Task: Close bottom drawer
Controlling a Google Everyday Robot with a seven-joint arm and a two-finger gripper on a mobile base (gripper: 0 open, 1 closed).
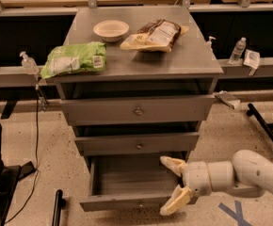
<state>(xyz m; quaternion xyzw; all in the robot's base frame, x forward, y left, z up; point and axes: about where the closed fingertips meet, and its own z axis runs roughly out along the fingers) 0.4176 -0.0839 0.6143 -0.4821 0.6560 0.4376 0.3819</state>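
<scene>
1. The bottom drawer [127, 203] stands pulled out at the foot of the cabinet [146, 62], its front running left to right.
2. The gripper [175, 183], spread wide and empty, sits at its right end; closing means pushing inward.

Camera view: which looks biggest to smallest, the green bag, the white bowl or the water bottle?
1. green bag
2. white bowl
3. water bottle, perhaps shrunk by distance
The open gripper is at the bottom drawer's right front corner.

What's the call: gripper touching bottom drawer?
Cannot tell. In the camera view the open gripper overlaps the bottom drawer at its right front corner; no contact or gap shows.
</scene>
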